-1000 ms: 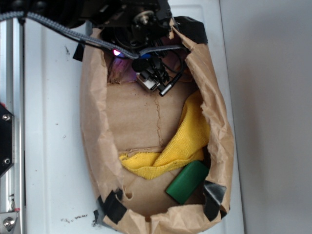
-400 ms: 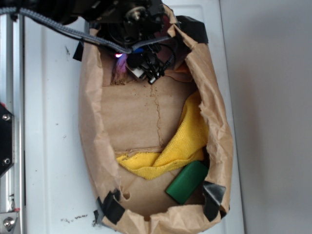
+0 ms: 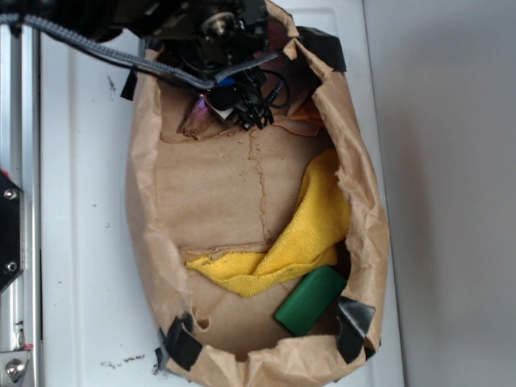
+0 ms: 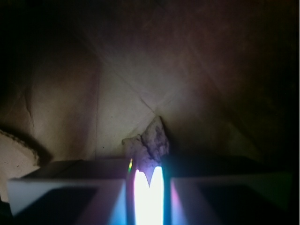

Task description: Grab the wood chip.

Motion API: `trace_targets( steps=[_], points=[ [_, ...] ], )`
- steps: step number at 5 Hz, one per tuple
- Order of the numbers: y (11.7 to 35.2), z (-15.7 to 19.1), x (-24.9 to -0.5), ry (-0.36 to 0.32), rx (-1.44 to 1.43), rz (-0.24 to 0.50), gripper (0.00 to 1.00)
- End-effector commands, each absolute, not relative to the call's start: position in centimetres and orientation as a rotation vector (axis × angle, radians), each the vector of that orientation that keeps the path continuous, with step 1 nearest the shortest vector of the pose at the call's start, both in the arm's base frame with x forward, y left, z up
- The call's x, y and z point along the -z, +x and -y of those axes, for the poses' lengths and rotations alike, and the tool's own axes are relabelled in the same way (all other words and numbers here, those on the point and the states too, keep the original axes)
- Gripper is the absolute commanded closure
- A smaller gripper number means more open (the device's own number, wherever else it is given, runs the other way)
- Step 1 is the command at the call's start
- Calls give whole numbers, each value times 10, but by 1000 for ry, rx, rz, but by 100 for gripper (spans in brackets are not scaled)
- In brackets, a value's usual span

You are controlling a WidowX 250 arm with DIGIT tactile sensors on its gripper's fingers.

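Wrist view: fingers nearly closed, wood chip just ahead of them, brown paper behind.

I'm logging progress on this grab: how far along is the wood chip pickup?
Done: the claw is at the far end of the paper bag, lined up on the wood chip. In hand: the wrist view shows the chip just ahead of the fingers, which sit close together; whether they pinch it cannot be told. Left: a confirmed grip and lifting it out.
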State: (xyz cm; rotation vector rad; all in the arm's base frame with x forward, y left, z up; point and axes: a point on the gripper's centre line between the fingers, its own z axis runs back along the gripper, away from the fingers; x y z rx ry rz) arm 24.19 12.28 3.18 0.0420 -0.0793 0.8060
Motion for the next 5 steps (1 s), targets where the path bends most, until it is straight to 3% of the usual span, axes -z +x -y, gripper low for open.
trace_targets(
  steps=[1, 2, 5],
  points=[
    [213, -112, -63, -1, -824, 116, 48],
    [212, -111, -69, -28, -825, 92, 0],
    [220, -115, -65, -41, -820, 54, 0]
  ],
)
